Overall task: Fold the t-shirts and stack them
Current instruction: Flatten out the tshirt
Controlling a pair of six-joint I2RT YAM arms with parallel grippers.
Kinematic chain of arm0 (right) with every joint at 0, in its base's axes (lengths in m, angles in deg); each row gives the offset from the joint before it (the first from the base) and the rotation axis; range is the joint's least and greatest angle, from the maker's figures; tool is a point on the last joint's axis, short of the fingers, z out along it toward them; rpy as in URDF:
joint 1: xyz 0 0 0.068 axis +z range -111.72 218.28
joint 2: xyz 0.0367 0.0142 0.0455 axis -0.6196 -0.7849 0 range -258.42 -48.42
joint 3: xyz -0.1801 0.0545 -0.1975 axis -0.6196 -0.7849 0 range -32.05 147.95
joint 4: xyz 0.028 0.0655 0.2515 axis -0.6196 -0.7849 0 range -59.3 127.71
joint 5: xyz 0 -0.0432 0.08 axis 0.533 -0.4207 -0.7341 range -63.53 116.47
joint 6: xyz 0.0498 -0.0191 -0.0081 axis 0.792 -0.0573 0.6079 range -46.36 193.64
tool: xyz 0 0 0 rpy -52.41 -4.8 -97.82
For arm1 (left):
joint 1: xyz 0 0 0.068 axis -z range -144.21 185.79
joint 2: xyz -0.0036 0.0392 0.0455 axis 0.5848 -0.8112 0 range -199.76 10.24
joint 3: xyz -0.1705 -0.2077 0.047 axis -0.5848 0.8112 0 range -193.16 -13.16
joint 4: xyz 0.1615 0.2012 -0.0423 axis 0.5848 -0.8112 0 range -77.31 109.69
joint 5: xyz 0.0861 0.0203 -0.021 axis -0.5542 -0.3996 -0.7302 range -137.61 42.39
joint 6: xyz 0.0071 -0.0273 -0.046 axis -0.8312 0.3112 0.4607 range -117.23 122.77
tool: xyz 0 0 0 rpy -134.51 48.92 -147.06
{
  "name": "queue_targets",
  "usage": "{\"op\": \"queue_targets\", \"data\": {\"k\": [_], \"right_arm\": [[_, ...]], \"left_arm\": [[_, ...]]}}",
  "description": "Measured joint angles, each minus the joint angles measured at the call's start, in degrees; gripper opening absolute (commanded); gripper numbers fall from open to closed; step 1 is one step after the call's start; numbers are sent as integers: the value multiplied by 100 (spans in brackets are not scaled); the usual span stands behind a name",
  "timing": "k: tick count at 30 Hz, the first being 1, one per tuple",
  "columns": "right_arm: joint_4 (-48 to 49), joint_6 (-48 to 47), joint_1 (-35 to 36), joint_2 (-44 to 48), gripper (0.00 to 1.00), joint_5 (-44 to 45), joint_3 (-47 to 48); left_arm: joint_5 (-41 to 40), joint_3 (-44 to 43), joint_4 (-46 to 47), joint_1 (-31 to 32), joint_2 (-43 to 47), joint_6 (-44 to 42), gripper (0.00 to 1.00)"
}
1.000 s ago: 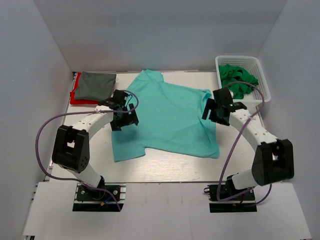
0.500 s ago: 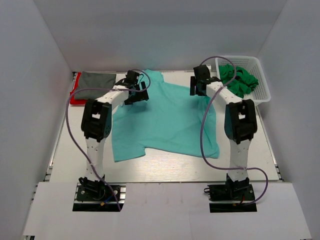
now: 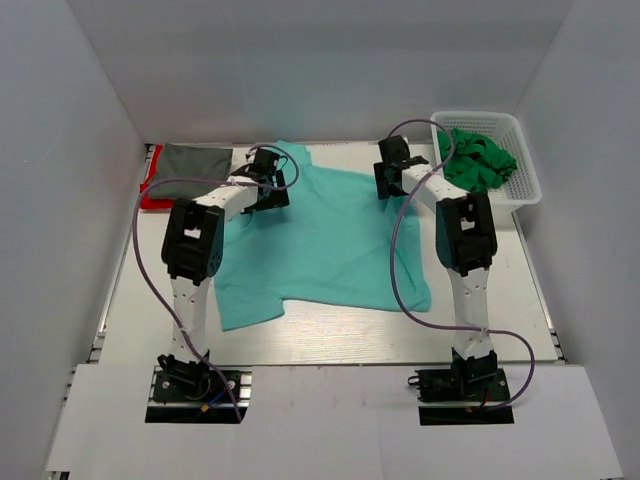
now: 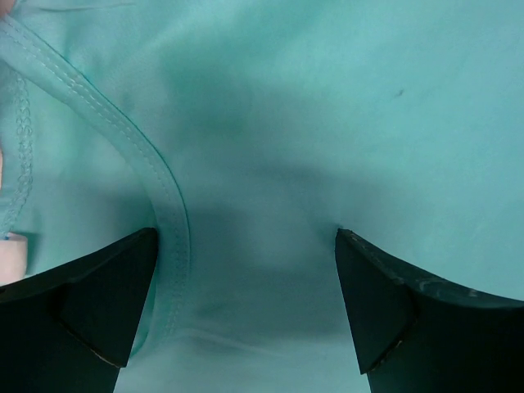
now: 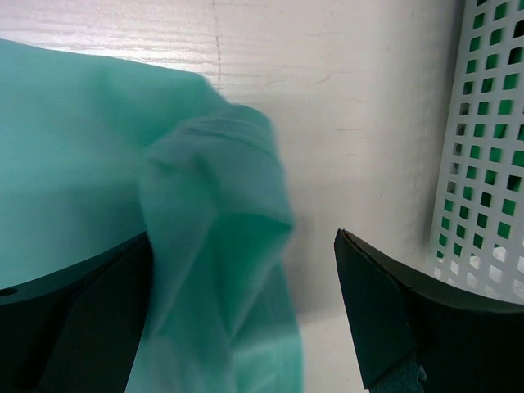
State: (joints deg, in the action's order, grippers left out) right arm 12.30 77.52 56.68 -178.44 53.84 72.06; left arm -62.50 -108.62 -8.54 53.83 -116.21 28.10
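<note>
teal t-shirt (image 3: 330, 240) | collar left, hem right | left hand (image 3: 267, 192), right hand (image 3: 390, 180) both apart

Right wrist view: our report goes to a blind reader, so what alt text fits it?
The open right claw hangs over a bunched edge of a light teal t-shirt lying on a white table. A white lattice basket stands at the right edge, green showing through its holes.

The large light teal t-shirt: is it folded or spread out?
Spread: the large light teal cloth t-shirt lies flat, unfolded, one hem corner bunched.
</note>
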Motion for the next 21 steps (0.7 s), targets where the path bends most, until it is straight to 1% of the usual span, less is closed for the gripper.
{"op": "queue_targets", "data": {"k": [4, 6, 11, 18, 21], "right_arm": [[-15, -114, 0, -136, 90, 131, 72], [-57, -142, -7, -184, 90, 254, 223], [-114, -146, -122, -236, 90, 433, 577], [-24, -389, -409, -212, 90, 809, 638], [-42, -455, -452, -205, 90, 793, 745]], "left_arm": [[-256, 745, 42, -116, 466, 66, 100], [-273, 935, 37, -195, 605, 120, 100], [-315, 981, 20, -339, 636, 214, 100], [-334, 986, 22, -479, 640, 238, 100], [-328, 990, 26, -525, 643, 234, 100]]}}
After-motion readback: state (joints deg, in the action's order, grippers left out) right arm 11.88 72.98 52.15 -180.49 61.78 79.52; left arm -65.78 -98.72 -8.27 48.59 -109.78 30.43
